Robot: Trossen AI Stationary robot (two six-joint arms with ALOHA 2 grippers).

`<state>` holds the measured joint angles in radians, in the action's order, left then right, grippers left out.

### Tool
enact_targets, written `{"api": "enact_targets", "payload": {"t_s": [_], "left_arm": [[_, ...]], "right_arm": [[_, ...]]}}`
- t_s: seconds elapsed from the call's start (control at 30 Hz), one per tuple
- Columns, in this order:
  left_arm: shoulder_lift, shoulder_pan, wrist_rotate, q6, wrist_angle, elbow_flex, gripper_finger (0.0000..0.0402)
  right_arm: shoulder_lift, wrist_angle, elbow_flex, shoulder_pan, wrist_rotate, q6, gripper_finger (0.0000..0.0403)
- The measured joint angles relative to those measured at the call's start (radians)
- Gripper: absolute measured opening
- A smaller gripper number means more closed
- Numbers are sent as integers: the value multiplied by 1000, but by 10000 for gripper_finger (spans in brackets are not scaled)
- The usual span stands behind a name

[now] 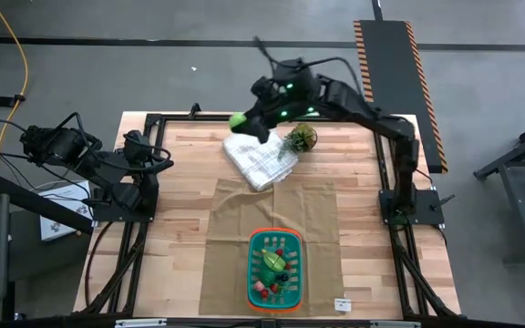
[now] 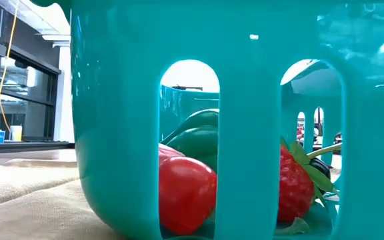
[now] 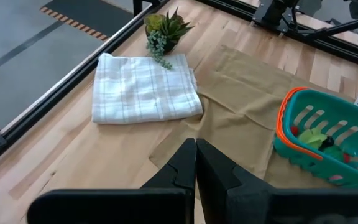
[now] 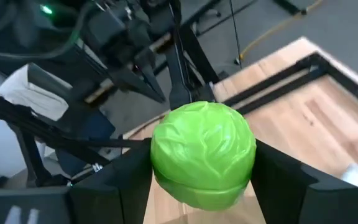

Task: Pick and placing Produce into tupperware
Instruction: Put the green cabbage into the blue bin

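A green cabbage-like produce piece (image 4: 204,155) is clamped between the right gripper (image 1: 241,123) jaws above the white cloth's (image 1: 261,157) far corner. The left gripper (image 3: 196,163) jaws are closed, empty. The tupperware (image 1: 275,271) is seen well nearside of the cloth. No legible writing is visible.

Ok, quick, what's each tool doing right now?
Left tool: closed, empty, waiting at the table's left edge.
Right tool: closed on the green cabbage, raised near the white cloth.
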<state>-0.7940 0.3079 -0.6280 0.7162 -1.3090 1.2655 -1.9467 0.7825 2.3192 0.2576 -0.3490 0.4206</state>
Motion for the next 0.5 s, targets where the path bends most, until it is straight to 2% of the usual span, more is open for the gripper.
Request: {"api": "enact_targets", "payload": {"t_s": [0.27, 0.5], "left_arm": [[4, 0, 31, 0, 30, 0, 1], [56, 0, 83, -115, 232, 0, 1]], "right_arm": [[129, 15, -1, 0, 1, -38, 216], [266, 47, -1, 0, 14, -87, 216]]}}
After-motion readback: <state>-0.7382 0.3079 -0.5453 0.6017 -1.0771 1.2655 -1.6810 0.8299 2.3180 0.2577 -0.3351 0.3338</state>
